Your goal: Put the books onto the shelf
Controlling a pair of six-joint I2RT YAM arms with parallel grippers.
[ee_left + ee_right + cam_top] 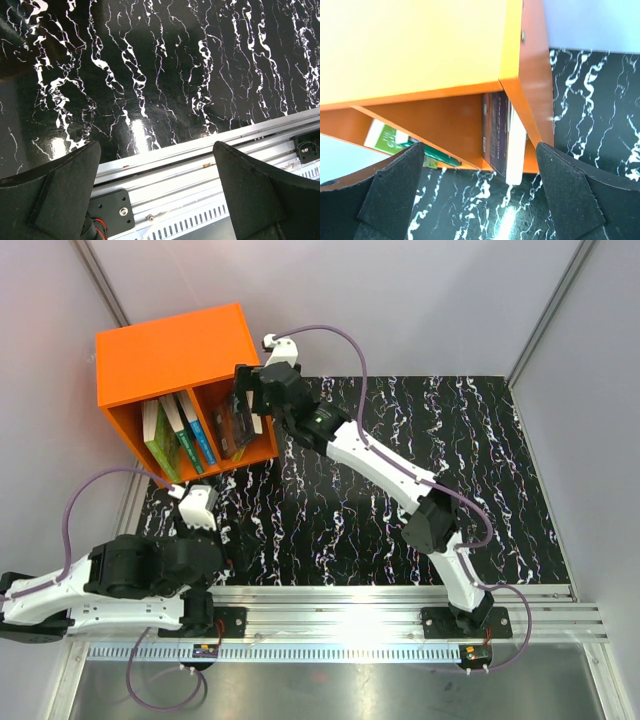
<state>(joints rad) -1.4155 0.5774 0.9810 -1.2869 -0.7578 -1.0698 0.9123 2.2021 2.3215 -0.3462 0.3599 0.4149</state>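
Observation:
The orange shelf (170, 350) stands at the table's back left corner, its openings facing the arms. Its left compartment holds green (160, 447) and blue books (199, 430), leaning upright. In the right compartment stands a dark book (234, 426) against the right wall. My right gripper (243, 408) hovers just in front of that compartment, open and holding nothing. The right wrist view shows the dark book (495, 131) with its white page edge between the spread fingers of the right gripper (480, 200), apart from both. My left gripper (222, 545) sits open near the front left, over the bare table.
An aluminium rail (200, 165) with the arm mounts runs along the near table edge under the left gripper (157, 195). Grey walls close in the table on the left, back and right. Black marbled tabletop (400, 470) spreads right of the shelf.

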